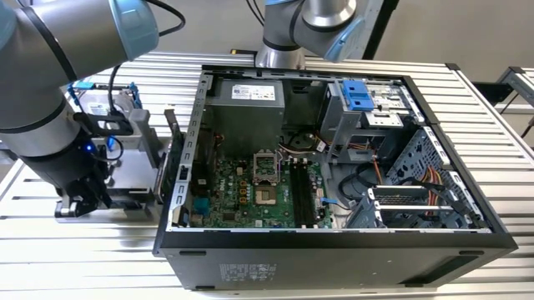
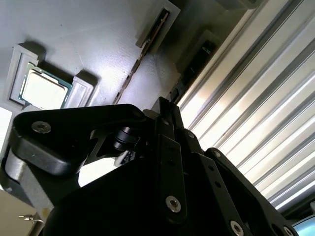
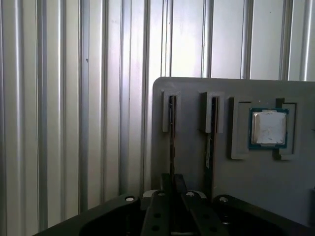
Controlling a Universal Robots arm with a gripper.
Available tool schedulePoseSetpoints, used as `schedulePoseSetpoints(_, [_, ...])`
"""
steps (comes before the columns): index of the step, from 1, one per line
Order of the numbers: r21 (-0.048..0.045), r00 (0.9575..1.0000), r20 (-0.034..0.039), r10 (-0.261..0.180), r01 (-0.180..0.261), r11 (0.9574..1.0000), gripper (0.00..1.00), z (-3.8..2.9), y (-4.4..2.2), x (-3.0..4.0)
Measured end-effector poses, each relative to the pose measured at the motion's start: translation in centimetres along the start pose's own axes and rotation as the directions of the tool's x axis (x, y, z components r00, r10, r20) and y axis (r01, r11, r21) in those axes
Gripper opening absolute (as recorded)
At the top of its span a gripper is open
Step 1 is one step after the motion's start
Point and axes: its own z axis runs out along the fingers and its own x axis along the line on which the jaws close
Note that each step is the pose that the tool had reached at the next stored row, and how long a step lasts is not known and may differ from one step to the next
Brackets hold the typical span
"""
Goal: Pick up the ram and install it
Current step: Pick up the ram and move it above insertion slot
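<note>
At gray tray [image 3: 192, 152], gripper [image 3: 173, 179] at ram [image 3: 171, 118]; grip state: cannot tell. Risk: skewed hold jams ram in tray, knocks neighbouring stick [image 3: 213, 115].

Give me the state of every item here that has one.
computer case, open, side panel off
memory slots, look empty
ram, on edge in a slot of the tray
second stick, on edge in the neighbouring slot
processor, flat in its tray recess
gripper, down at the ram
</note>
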Motion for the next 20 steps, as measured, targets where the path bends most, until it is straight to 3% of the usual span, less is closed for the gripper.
schedulePoseSetpoints(11, [0.0000,1.0000,0.0000,0.000,0.000,1.0000,0.00,-0.27,0.00,-0.01])
schedulePoseSetpoints(20, [0.0000,1.0000,0.0002,0.000,0.000,1.0000,0.00,-1.00,0.01,-0.03])
